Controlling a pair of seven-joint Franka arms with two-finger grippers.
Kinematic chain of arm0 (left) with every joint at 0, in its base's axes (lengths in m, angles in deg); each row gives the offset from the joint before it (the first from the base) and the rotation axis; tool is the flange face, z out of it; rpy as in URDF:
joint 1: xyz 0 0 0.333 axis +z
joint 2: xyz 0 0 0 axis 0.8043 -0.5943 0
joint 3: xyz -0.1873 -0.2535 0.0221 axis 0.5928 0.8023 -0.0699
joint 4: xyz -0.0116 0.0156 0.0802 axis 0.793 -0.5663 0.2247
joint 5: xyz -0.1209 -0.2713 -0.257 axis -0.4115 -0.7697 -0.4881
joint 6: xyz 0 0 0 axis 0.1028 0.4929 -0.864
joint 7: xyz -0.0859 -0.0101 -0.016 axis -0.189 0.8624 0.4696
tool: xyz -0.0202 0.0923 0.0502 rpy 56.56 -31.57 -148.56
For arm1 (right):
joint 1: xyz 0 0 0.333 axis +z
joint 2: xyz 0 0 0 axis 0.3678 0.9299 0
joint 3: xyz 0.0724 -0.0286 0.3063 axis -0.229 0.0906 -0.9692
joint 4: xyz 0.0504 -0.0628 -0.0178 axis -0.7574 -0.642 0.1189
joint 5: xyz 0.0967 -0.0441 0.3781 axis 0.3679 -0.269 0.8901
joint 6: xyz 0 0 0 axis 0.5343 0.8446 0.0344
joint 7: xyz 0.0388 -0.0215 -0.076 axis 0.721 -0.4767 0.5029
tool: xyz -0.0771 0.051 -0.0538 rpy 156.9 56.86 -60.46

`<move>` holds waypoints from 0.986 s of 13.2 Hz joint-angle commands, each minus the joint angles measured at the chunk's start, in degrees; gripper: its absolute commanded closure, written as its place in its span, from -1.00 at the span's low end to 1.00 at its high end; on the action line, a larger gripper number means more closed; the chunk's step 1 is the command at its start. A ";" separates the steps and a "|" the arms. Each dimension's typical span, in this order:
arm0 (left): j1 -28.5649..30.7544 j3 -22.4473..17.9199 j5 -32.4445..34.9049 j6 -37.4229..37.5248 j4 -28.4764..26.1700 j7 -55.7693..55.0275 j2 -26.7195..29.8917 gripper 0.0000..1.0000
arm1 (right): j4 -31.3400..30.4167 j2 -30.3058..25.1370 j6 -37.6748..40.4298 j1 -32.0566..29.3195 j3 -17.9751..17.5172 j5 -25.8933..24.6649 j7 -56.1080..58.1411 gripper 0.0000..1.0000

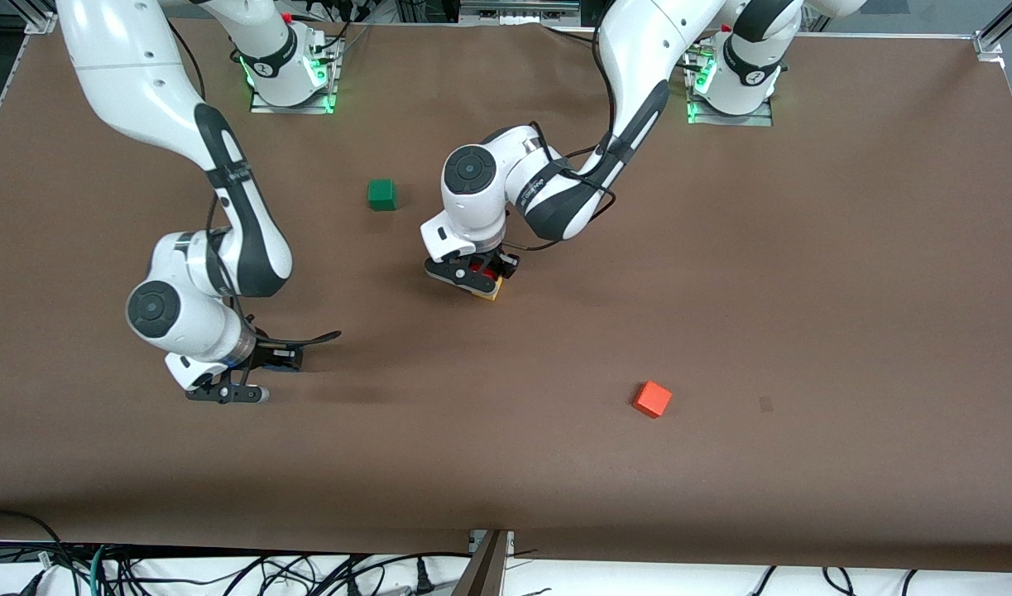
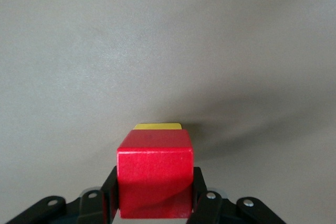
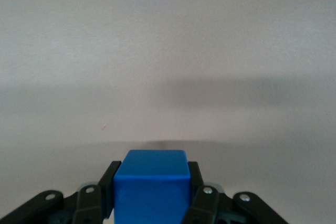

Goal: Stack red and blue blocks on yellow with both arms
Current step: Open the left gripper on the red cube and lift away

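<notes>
The lighter orange-red matte cube [image 1: 652,399] lies nearest the front camera, nearer than the small matte yellow cube [image 1: 493,290] and toward the left arm's end of the brown paper-covered table [image 1: 803,290]. Toward the right arm's end from the yellow cube, and also nearer the camera, the right gripper [image 1: 242,382] is raised off the table with its fingers [image 3: 110,190] clamped on the bright blue matte cube [image 3: 151,184]. At the yellow cube itself, the left gripper [image 1: 471,278] grasps the deep red matte cube [image 2: 155,177], which sits on top of the yellow cube; only a yellow edge [image 2: 157,126] shows past it in the left wrist view. The green matte cube [image 1: 381,194] rests farther from the camera than the yellow cube, toward the right arm's end.
</notes>
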 commanded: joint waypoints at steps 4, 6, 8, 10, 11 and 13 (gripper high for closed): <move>0.07 0.18 1.88 1.47 0.96 0.84 -0.19 0.12 | 8.86 -1.79 15.59 0.39 0.08 0.58 -4.71 1.00; 0.15 0.18 1.88 1.47 0.96 0.93 -0.28 0.10 | 11.41 -1.80 19.02 0.39 0.08 0.76 -4.63 1.00; 0.16 0.18 2.14 1.47 0.96 0.93 -0.28 0.08 | 12.64 -1.80 21.92 0.56 -0.18 0.59 -4.89 1.00; 0.07 0.27 2.94 1.47 0.96 0.76 -0.28 -0.19 | 13.26 -1.80 22.46 1.35 -0.18 0.58 -6.03 1.00; 0.15 0.18 2.94 1.47 0.96 0.76 -0.10 -0.99 | 13.70 -1.80 22.46 1.53 -0.27 0.67 -6.73 1.00; 0.33 0.27 2.76 1.82 1.14 0.76 0.60 -1.00 | 14.93 -1.80 23.60 2.05 -0.27 0.67 -8.14 1.00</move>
